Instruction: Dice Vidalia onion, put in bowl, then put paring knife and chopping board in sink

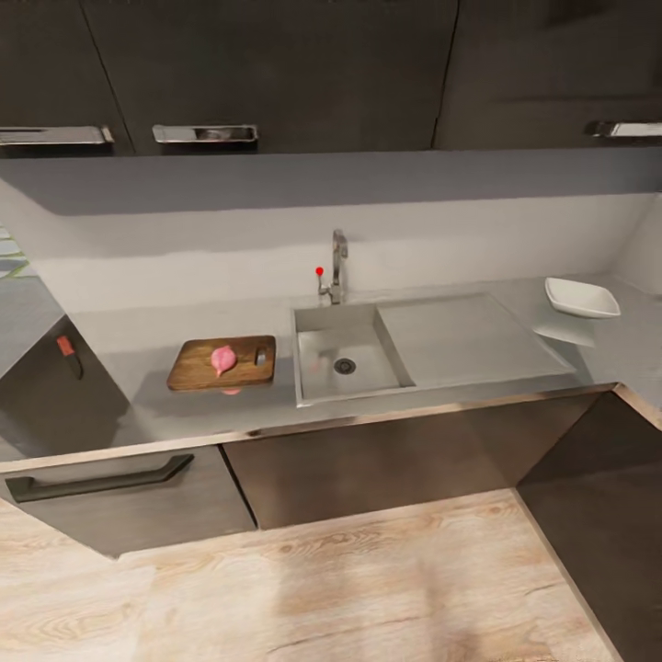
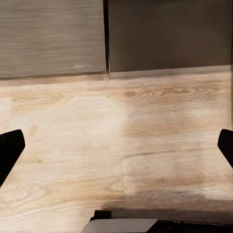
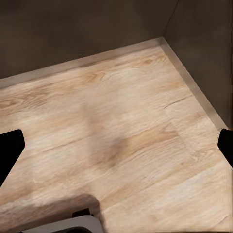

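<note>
Left fingers (image 2: 10,150), right fingers (image 3: 9,150) spread; Vidalia onion (image 1: 222,359) on chopping board (image 1: 221,364).

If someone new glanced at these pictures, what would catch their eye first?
Probably the pink Vidalia onion lying on the chopping board, left of the sink, whose basin holds nothing but its drain. The white bowl sits far right on the countertop, and the red-handled paring knife lies far left.

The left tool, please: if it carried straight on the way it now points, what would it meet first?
Most likely the wood floor, bare between its open fingers; cabinet fronts stand beyond. Depth is unclear.
</note>
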Robot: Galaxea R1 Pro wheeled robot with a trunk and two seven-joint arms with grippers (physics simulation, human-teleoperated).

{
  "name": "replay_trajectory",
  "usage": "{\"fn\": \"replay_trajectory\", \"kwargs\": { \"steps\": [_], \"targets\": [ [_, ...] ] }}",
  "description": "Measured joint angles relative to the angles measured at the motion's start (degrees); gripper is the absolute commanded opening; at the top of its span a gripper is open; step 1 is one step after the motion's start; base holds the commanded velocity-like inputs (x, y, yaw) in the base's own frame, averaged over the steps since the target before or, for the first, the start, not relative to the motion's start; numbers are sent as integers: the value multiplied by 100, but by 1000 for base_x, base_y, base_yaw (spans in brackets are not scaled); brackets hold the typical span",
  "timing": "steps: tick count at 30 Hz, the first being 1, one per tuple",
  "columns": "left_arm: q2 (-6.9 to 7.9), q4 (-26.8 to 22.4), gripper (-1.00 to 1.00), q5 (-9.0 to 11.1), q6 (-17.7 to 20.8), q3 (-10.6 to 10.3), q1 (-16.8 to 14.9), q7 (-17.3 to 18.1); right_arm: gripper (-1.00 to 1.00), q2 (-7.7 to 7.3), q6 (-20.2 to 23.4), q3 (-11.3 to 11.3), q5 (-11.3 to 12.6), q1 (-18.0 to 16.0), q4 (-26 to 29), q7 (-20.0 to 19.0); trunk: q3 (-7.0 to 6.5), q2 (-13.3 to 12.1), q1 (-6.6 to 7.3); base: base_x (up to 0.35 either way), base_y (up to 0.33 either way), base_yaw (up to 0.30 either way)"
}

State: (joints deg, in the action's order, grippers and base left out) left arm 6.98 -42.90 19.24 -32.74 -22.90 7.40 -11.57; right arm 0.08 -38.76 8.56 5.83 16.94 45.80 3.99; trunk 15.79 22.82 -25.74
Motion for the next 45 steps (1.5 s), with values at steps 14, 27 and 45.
{"fn": "replay_trajectory", "kwargs": {
  "steps": [14,27,45],
  "targets": [
    [5,24,100,3,-2,7,0,-9,100,0,0,0,8,0,0,0,-95,0,0,0,0,-207],
    [-1,127,100,8,7,10,0,-9,100,7,0,-2,11,0,0,1,-183,0,0,0,0,-206],
    [-4,181,100,6,7,8,0,-9,100,8,0,-3,20,0,0,0,-305,0,0,0,0,-206]
  ]
}}
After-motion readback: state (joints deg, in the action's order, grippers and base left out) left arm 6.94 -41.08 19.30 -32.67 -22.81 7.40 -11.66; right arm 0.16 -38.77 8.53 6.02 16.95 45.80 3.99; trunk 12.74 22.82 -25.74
